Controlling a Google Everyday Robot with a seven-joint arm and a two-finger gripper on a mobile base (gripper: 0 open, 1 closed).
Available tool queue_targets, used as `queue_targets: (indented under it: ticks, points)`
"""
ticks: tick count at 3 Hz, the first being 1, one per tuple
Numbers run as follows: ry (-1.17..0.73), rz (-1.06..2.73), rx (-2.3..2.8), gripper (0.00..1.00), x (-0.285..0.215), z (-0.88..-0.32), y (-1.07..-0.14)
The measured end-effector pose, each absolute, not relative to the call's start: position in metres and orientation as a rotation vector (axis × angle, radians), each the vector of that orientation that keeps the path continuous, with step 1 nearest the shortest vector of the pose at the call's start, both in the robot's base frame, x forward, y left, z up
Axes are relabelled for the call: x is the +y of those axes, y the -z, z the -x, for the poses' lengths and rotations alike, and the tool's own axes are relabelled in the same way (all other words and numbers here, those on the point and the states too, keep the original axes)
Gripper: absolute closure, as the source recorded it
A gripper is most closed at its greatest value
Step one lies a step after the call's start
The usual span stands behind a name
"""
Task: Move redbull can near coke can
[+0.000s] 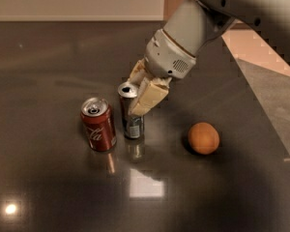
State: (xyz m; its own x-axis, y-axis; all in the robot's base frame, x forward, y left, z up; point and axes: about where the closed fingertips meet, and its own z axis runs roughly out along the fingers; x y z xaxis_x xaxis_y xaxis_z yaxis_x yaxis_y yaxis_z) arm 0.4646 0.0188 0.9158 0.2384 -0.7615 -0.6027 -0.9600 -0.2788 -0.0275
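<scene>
A: Coke can (98, 124) leftmost, upright on dark glossy table (43, 187), red with silver top.
B: Next over?
A: Redbull can (133, 127) just right of coke can, upright, base down on table. Thin gap between the two, not touching.
B: Gripper?
A: Gripper (139, 94) at top right side of redbull can. Tan fingers (150, 95), one across the can's front, the other behind it. Jaws opening, not clamped on redbull can; far-side contact hidden.
B: Arm?
A: Grey arm (183, 42) slanting down from top right corner to the gripper.
B: Further right?
A: Orange (203, 137) sitting alone on table, well apart from both cans. Past table edge, lighter floor (275, 86) at far right.
</scene>
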Motion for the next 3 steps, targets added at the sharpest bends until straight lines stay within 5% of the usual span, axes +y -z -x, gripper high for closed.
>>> queue_targets:
  ticks: [1, 2, 3]
  points:
    - [-0.685, 2.124, 1.577, 0.12, 0.0207, -0.4647, -0.9165]
    - [-0.681, 2.123, 1.574, 0.0, 0.0225, -0.4647, -0.9171]
    - [-0.681, 2.123, 1.574, 0.0, 0.0225, -0.4647, -0.9171]
